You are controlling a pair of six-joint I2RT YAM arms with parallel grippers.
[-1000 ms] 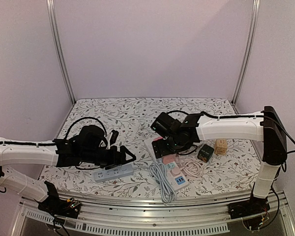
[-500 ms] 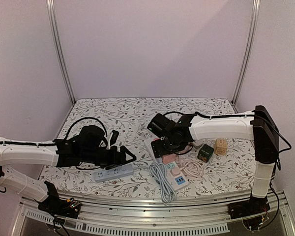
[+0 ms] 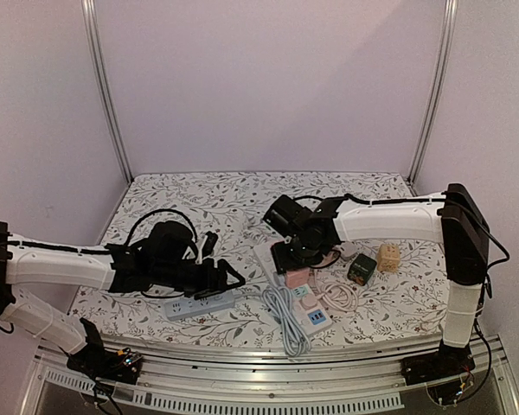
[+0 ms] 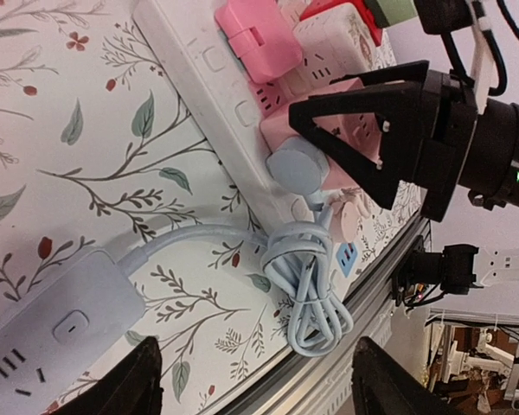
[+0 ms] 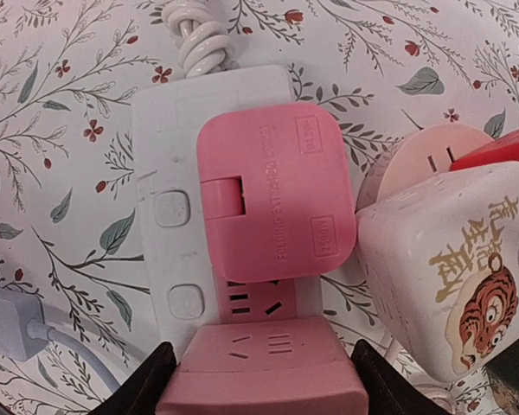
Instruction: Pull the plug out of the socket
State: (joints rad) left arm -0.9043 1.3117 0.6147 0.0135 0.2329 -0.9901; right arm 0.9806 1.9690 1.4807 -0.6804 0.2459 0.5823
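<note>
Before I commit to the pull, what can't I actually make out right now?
Right wrist view: the pink plug covers its own pins; the right gripper shows only its fingertips at the bottom edge, so contact cannot be told.
Top view: that plug is hidden under the right gripper.
Left wrist view: the grey power strip runs off the left and bottom edges; the left gripper shows only finger stubs.

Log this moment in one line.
right gripper: straddling pink cube socket, grip unclear | left gripper: open, near grey strip | pink plug: seated in white strip
</note>
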